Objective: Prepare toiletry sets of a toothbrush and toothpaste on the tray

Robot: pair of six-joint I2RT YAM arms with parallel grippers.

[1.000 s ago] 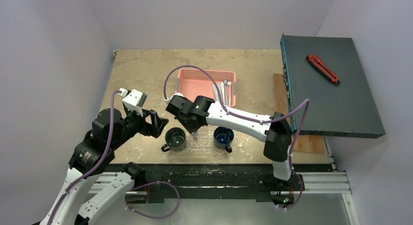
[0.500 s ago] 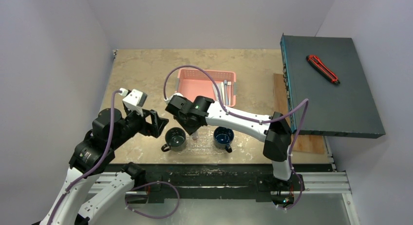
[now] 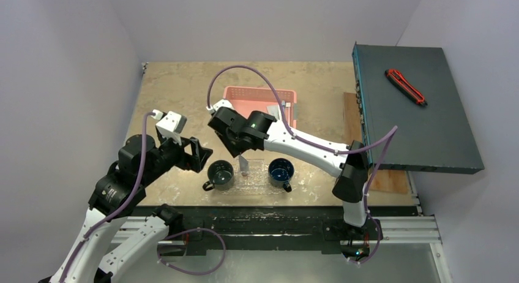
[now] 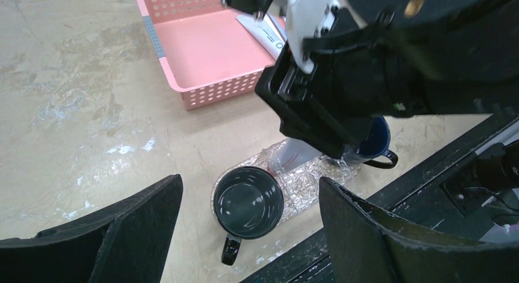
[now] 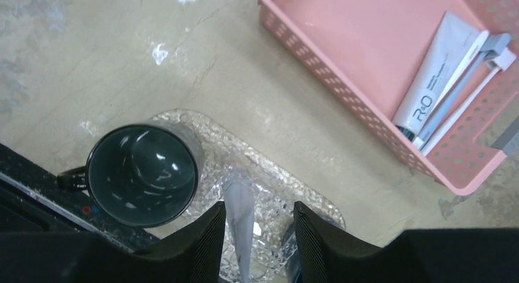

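A silver-grey toothpaste tube (image 5: 240, 215) stands on the see-through embossed tray (image 5: 269, 173) between two mugs; it also shows in the top view (image 3: 243, 165) and the left wrist view (image 4: 294, 154). My right gripper (image 5: 258, 209) hangs just above it, open, with the tube between the fingers and nearer the left one. In the top view the right gripper (image 3: 240, 153) is over the tray (image 3: 257, 180). A second tube (image 5: 434, 75) and pale toothbrushes (image 5: 468, 81) lie in the pink basket (image 5: 343, 44). My left gripper (image 4: 249, 182) is open and empty, to the left of the tray (image 3: 199, 154).
A dark mug (image 3: 220, 174) stands on the tray's left end and a blue mug (image 3: 281, 171) at its right end. The pink basket (image 3: 257, 99) sits behind the tray. A dark shelf (image 3: 416, 105) with a red cutter (image 3: 405, 87) overhangs the table's right side.
My right gripper has risen and drawn back toward the basket, and the tube now stands on the tray between the opening fingers. The left arm has barely shifted.
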